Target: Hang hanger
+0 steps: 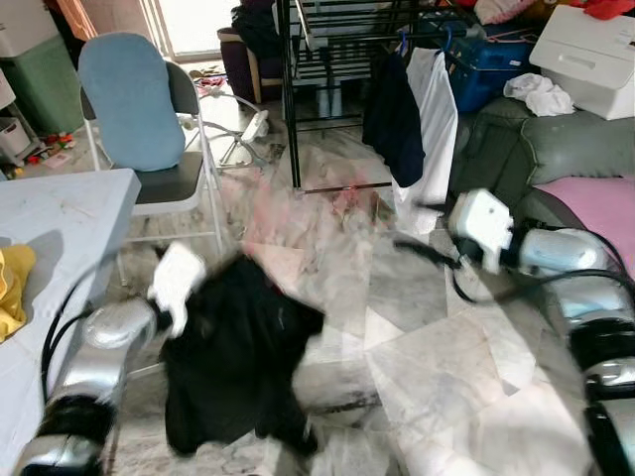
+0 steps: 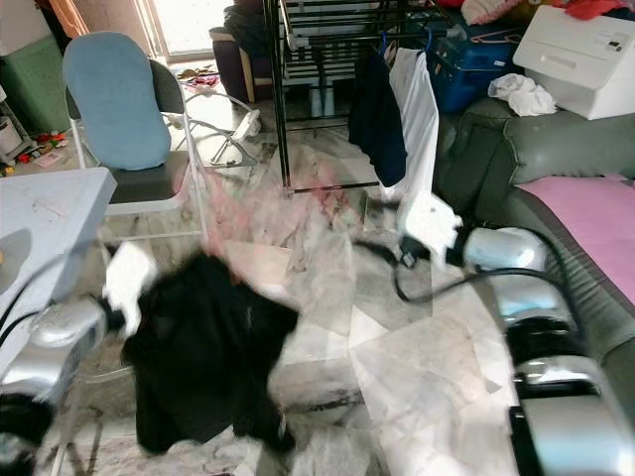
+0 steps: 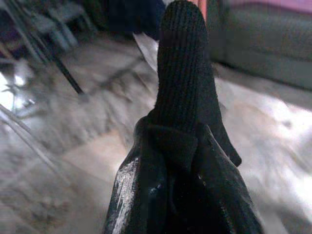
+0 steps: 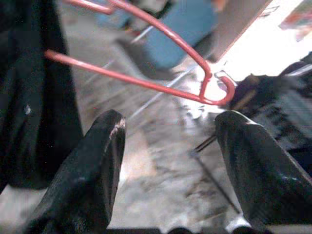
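From the head views, your left gripper (image 1: 193, 297) sits blurred at the top of a black garment (image 1: 238, 357) hanging over the marble floor (image 1: 437, 367); the fingers are lost in cloth and motion smear. Your right gripper (image 1: 422, 248) reaches toward the drying rack (image 1: 342, 59), its tips too smeared to read.

In the left wrist view, your fingers (image 3: 146, 195) are clenched on black knit fabric.

In the right wrist view, your fingers (image 4: 92, 165) stand apart, holding nothing; the red hanger (image 4: 161, 63) floats just beyond them, partly cut off.
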{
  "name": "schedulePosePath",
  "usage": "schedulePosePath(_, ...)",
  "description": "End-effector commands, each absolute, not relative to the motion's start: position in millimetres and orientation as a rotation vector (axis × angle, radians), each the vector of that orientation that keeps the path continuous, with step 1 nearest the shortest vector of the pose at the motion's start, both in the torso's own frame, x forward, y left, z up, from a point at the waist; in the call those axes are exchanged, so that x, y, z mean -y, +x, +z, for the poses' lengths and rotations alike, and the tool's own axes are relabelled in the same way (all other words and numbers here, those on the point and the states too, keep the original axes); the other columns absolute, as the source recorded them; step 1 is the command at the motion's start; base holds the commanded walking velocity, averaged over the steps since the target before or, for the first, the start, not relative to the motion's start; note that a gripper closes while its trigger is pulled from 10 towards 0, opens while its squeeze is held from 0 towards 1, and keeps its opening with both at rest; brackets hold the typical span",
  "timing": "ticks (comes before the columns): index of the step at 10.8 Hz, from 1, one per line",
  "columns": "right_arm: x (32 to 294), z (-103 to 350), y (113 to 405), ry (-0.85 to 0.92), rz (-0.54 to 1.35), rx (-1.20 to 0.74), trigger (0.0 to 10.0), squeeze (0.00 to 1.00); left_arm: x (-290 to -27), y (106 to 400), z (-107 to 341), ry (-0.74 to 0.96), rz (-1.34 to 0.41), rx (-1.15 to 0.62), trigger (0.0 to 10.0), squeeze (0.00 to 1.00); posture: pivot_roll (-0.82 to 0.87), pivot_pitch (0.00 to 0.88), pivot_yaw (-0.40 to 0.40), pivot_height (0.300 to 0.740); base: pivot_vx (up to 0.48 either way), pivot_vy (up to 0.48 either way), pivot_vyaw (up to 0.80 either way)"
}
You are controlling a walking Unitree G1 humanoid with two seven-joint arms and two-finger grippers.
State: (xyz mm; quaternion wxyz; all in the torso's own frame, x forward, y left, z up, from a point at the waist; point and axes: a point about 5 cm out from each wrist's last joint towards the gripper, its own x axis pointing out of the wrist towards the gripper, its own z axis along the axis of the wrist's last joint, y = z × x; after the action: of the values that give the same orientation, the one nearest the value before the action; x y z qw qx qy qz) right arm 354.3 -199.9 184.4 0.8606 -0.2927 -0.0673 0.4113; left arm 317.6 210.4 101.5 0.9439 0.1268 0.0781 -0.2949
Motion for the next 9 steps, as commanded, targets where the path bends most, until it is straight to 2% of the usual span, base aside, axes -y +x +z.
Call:
schedulePosePath(1, 206, 196, 359, -0.555, 0.751, 0.206, 10.0, 1.0, -209, 325, 118, 0.251, -0.531, -0.064, 0.0, 0.0, -0.05, 0.0, 0.046, 0.74, 0.0, 0.0, 0.0)
schedulePosePath(2, 209, 203, 362, -0.387, 0.657, 0.26, 10.0, 1.0, -209, 329, 121, 0.194, -0.442, -0.036, 0.0, 0.0, -0.04, 0.0, 0.049, 0.74, 0.0, 0.0, 0.0)
schedulePosePath(4, 210, 195, 368, -0.244, 0.526, 0.248, 10.0, 1.0, -189, 323, 127, 0.197, -0.545, 0.021, 0.0, 0.0, -0.04, 0.0, 0.042, 0.74, 0.0, 0.0, 0.0)
schedulePosePath(5, 203, 185, 369, -0.182, 0.501, 0.217, 10.0, 0.8, -181, 322, 144, 0.22, -0.595, 0.101, 0.0, 0.0, -0.03, 0.0, 0.036, 0.74, 0.0, 0.0, 0.0)
schedulePosePath(6, 201, 175, 371, -0.145, 0.481, 0.167, 10.0, 0.0, -178, 322, 156, 0.245, -0.608, 0.157, 0.0, 0.0, -0.02, 0.0, 0.033, 0.74, 0.0, 0.0, 0.0)
schedulePosePath(7, 200, 163, 372, -0.087, 0.442, 0.096, 10.0, 0.0, -173, 322, 173, 0.274, -0.641, 0.226, 0.0, 0.0, -0.02, 0.0, 0.03, 0.74, 0.0, 0.0, 0.0)
schedulePosePath(8, 193, 152, 372, -0.119, 0.41, 0.051, 10.0, 0.0, -167, 318, 186, 0.313, -0.702, 0.271, 0.0, 0.0, -0.02, 0.0, 0.027, 0.74, 0.0, 0.0, 0.0)
schedulePosePath(9, 177, 144, 368, -0.106, 0.508, 0.042, 10.0, 1.0, -163, 313, 186, 0.389, -0.774, 0.265, 0.0, 0.0, -0.02, 0.0, 0.027, 0.74, 0.0, 0.0, 0.0)
